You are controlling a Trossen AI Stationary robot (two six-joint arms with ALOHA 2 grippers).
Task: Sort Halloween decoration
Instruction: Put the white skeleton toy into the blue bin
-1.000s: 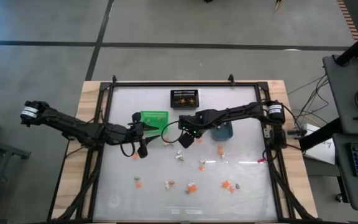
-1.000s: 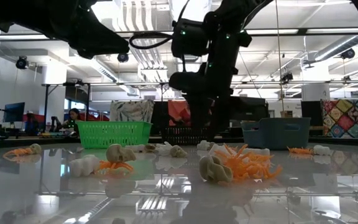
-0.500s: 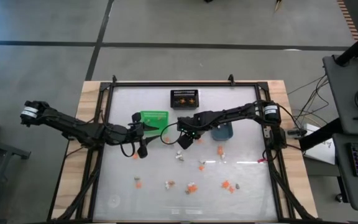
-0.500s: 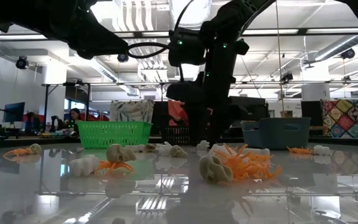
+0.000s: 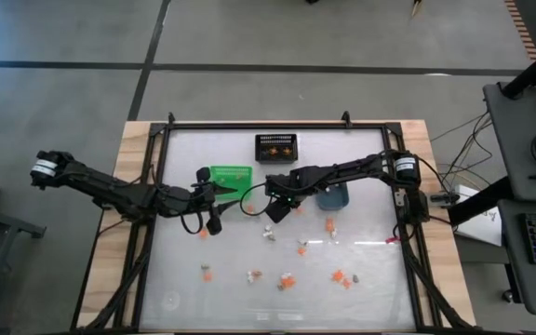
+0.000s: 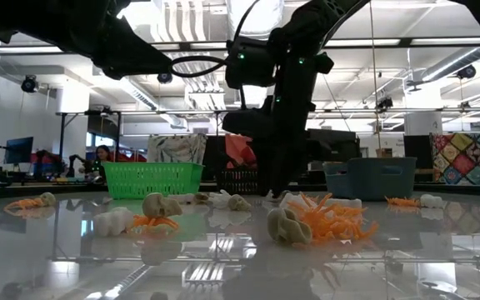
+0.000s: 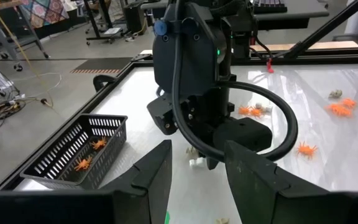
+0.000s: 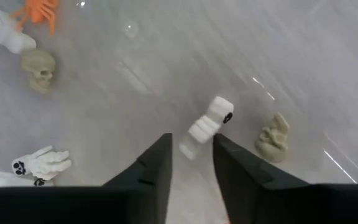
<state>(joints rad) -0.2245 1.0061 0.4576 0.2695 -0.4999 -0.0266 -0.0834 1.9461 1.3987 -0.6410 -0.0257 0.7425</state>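
The right gripper [image 5: 276,210] hangs low over the middle of the shiny white tabletop [image 5: 370,270], and its jaws are apart with nothing clamped in them. Right under it, seen past its two dark fingers [image 8: 157,168], lies a little white ghost [image 8: 207,126], which looks to be just past the fingertips and not held. A tan skull [image 8: 273,138] lies just beside that ghost, another tan skull [image 8: 37,64] lies farther off, and one more white ghost [image 8: 41,163] and an orange spider [image 8: 41,9] are near the edges of that view. The left gripper [image 5: 214,221] waits above the tabletop, near the green bin [image 5: 230,177], and its jaws are a little apart and empty. The Halloween decoration [image 5: 288,280] is spread over the near half of the tabletop, with small orange, white and tan bits lying mostly in small groups. From table height you can see a tan skull with an orange spider [image 6: 157,212] and a bunch of orange spiders [image 6: 327,217] close to the camera. The black mesh bin [image 5: 275,147] stands at the far edge of the tabletop, and two orange spiders [image 7: 89,154] lie inside it. The blue-grey bin [image 5: 334,196] stands just beside the right arm, on the right of the green bin. In the room behind the tabletop a person [image 6: 101,156] shows far away, on the left of the low view
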